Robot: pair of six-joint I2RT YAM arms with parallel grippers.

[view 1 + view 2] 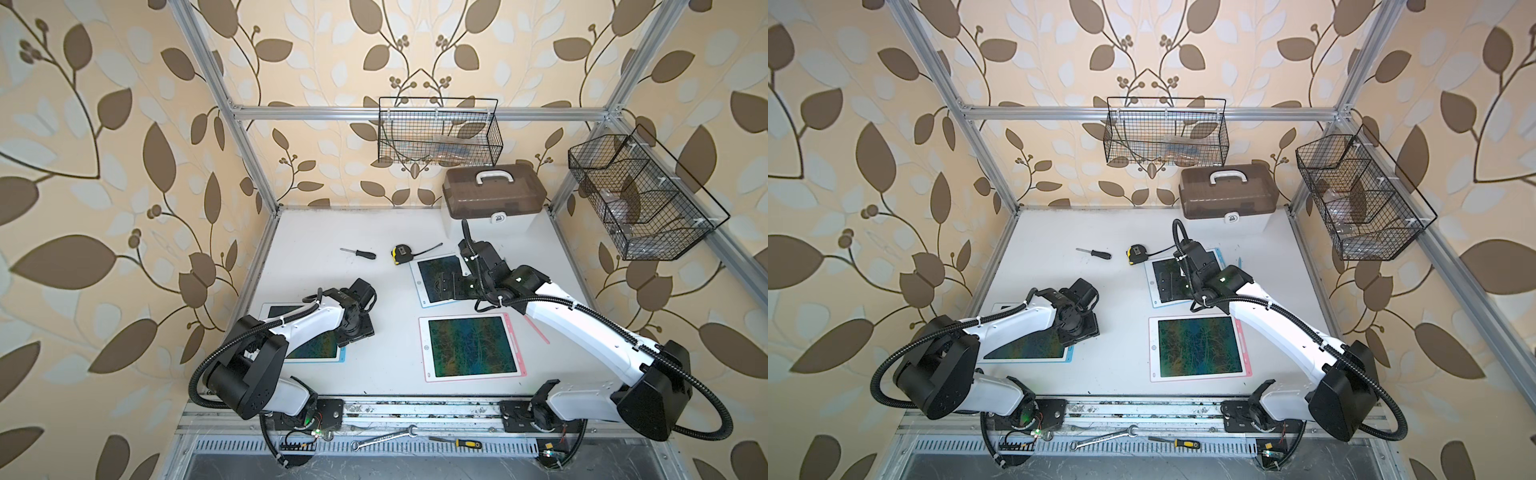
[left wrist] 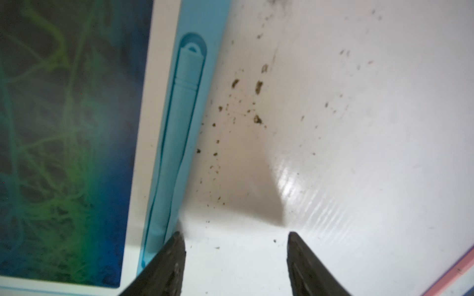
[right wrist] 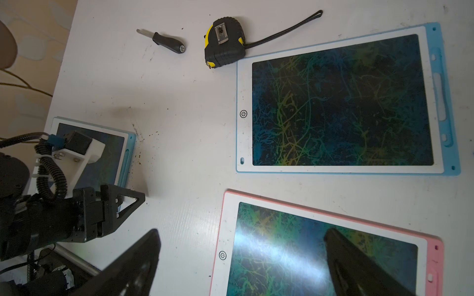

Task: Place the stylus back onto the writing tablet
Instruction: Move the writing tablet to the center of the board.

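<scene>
On the left tablet's edge: blue stylus [image 2: 179, 128] lies seated in the slot of the left tablet [image 2: 143, 153], with its long axis along that edge.
Left gripper [image 2: 236, 235]: jaws apart and empty, low over the bench [image 2: 359, 128] just beside that slot. Whether one finger touches the rim cannot be told.
Pink stylus [image 1: 537, 329]: lies loose on the bench, just beside the pink tablet [image 1: 424, 345] on the robot's right and apart from it, beneath the right arm [image 1: 582, 320].
Axis: slanted, roughly along the pink tablet's right edge, with the far end closer to that edge than the near end.
Right gripper [image 3: 243, 232]: jaws wide and holding nothing, hovering by the far tablet [image 3: 243, 141].
Far tablet's slot [image 3: 438, 94]: looks empty; its own stylus is not clearly visible.
Key relation: the pink stylus lies back toward the robot from the right gripper. The left gripper is well apart from it, across the pink tablet.
Nearer arm: right.
Judged next move: the right gripper draws back over the pink stylus and turns to close across its slanted axis.
</scene>
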